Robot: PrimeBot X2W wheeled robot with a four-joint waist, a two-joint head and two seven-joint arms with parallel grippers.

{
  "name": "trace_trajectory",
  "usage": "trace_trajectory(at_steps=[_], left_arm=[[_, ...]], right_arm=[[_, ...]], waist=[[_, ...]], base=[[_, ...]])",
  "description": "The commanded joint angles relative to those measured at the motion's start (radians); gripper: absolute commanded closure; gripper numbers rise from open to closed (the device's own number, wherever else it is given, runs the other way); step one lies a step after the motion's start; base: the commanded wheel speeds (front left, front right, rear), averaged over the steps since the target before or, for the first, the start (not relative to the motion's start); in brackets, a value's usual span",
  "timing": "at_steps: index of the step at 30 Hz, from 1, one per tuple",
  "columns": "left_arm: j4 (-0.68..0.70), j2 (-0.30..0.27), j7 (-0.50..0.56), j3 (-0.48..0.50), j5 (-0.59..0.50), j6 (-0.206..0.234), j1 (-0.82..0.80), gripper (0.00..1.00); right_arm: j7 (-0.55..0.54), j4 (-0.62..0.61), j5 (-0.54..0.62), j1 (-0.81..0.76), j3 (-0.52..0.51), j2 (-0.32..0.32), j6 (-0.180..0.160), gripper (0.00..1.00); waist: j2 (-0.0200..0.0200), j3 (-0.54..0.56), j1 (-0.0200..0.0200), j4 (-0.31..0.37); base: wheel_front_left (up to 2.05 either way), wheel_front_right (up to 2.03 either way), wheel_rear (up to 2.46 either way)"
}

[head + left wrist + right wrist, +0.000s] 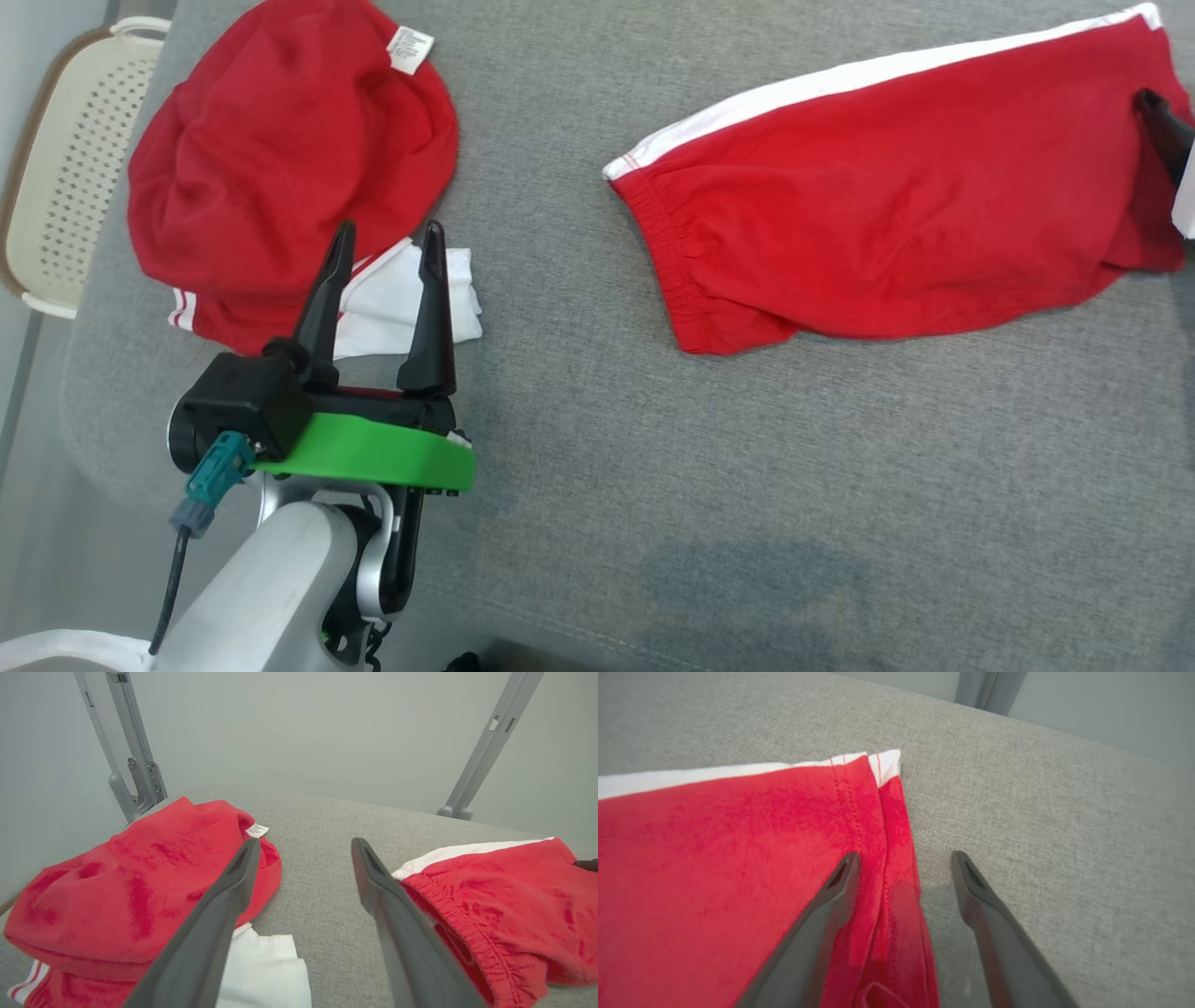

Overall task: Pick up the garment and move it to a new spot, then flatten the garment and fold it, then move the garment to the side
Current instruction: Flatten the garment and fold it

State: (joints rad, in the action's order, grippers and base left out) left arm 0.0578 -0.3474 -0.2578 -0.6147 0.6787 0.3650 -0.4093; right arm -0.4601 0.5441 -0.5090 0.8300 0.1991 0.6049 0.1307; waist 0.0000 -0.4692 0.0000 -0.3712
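Note:
Red shorts with a white side stripe (896, 215) lie spread on the grey cloth surface at the right; the left wrist view shows their elastic waistband (472, 933). My right gripper (903, 858) is open at their far right hem (882, 826), one finger over the red cloth and the other over bare grey surface. In the head view a dark finger (1162, 126) of it shows at the right edge. My left gripper (387, 243) stands open and holds nothing, its tips just in front of a second, bunched red garment (289, 159).
The bunched red garment has a white label (411, 49) and a white part (401, 308) sticking out beneath it. A cream perforated basket (65, 159) stands off the surface's left edge. Grey metal struts (135, 765) rise behind the far edge.

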Motion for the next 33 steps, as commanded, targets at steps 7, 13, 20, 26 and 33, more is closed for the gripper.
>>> trace_trajectory(at_steps=[7, 13, 20, 26, 33], left_arm=[[-0.006, 0.01, -0.008, 0.049, -0.02, -0.021, 0.036, 0.0], [-0.006, 0.008, -0.007, 0.102, -0.031, -0.025, 0.066, 0.0], [-0.042, -0.008, -0.007, 0.144, -0.014, -0.032, 0.14, 0.0], [-0.041, -0.014, -0.006, 0.146, -0.009, -0.028, 0.177, 0.0], [-0.021, -0.027, 0.007, 0.139, -0.002, -0.028, 0.209, 0.0]], right_arm=[[-0.051, 0.067, -0.042, -0.046, -0.014, -0.051, 0.001, 1.0], [-0.096, 0.054, -0.214, -0.078, -0.134, -0.054, -0.002, 1.0], [-0.107, 0.015, -0.349, -0.246, -0.323, -0.037, -0.001, 1.0], [-0.077, -0.018, -0.366, -0.391, -0.483, -0.031, -0.001, 1.0], [-0.096, -0.292, -0.423, -0.405, -0.525, -0.174, 0.0, 1.0]], waist=[[0.0, -0.01, 0.0, -0.012], [0.0, 0.02, 0.0, 0.064], [0.0, 0.134, 0.0, 0.177], [0.0, 0.19, 0.0, 0.216], [0.0, 0.197, 0.0, 0.237]], base=[[0.0, 0.0, 0.0], [0.0, 0.0, 0.0], [0.0, 0.0, 0.0], [0.0, 0.0, 0.0], [0.0, 0.0, 0.0]])
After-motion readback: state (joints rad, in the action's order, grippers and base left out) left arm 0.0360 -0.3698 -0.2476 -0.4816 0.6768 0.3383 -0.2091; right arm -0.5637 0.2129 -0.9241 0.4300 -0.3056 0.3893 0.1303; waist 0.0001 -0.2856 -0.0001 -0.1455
